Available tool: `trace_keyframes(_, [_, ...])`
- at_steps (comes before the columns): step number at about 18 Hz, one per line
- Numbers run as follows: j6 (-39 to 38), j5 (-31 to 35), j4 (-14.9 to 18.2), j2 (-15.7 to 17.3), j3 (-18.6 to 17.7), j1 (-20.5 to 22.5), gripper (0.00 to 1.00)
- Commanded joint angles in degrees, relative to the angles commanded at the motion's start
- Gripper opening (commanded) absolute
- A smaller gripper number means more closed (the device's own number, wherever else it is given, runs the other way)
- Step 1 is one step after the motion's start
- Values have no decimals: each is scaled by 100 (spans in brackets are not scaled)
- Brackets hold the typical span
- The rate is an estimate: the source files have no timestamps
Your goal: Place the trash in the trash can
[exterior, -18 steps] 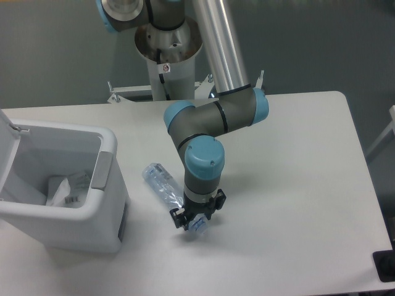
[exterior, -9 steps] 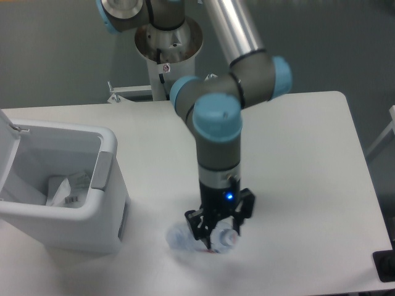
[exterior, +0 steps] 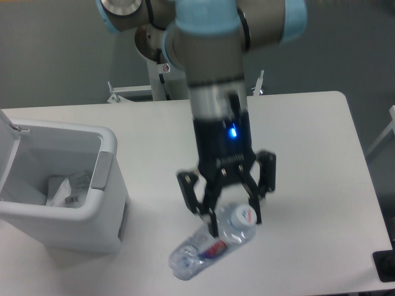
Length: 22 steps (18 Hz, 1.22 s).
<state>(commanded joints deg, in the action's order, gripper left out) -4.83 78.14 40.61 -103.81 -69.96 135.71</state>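
From the fixed camera we see a white table (exterior: 321, 154) with rounded corners, set against a grey floor. The gripper (exterior: 233, 217) hangs above it, fingers pinching the water bottle (exterior: 213, 246) just below its white cap, the bottle tilted. At left stands the trash can (exterior: 92, 203), lid flipped up, with the crumpled wrapper (exterior: 68, 188) lying inside. The arm's base (exterior: 166, 55) stands behind the table.

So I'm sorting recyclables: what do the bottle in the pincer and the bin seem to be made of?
The bottle looks like thin clear plastic: the table shows through it, and it has a white cap. The bin looks like opaque white moulded plastic, smooth and matte, with rounded corners. The pincer is closed on the bottle.
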Motion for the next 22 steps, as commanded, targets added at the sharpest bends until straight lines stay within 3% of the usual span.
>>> trace_keyframes(5, [140,-141,9,537,-281,-281,70])
trace_keyframes(7, [306,-150,9,651,-377,-613,70])
trace_keyframes(14, [870,-150,9,1284,-1326,-1317,70])
trace_keyframes(19, [1177,-141,9,1355,-1810,-1564,70])
trace_keyframes(21, [1283,-141,0,1320,-1907,-1582,76])
trace_keyframes(22, [1301,-141,9,1302,-1916,-1582,93])
